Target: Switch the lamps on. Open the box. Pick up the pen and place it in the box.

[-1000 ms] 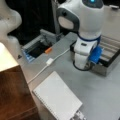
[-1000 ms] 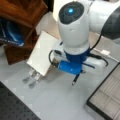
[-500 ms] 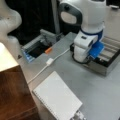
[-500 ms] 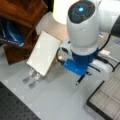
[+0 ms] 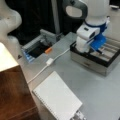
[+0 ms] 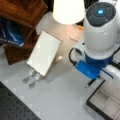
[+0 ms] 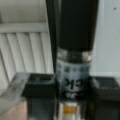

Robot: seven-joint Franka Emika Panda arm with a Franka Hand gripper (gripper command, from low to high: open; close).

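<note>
Black and silver-banded, the pen (image 7: 75, 50) is sitting clamped between the gripper (image 7: 72, 86) fingers in the wrist view, hanging over the rim of the open box (image 5: 87, 61).

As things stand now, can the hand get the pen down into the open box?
Probably yes. The hand is shut on the pen and hangs over the open box, whose ribbed grey inside shows right beside the pen in the wrist view. Nothing is seen between them.
</note>
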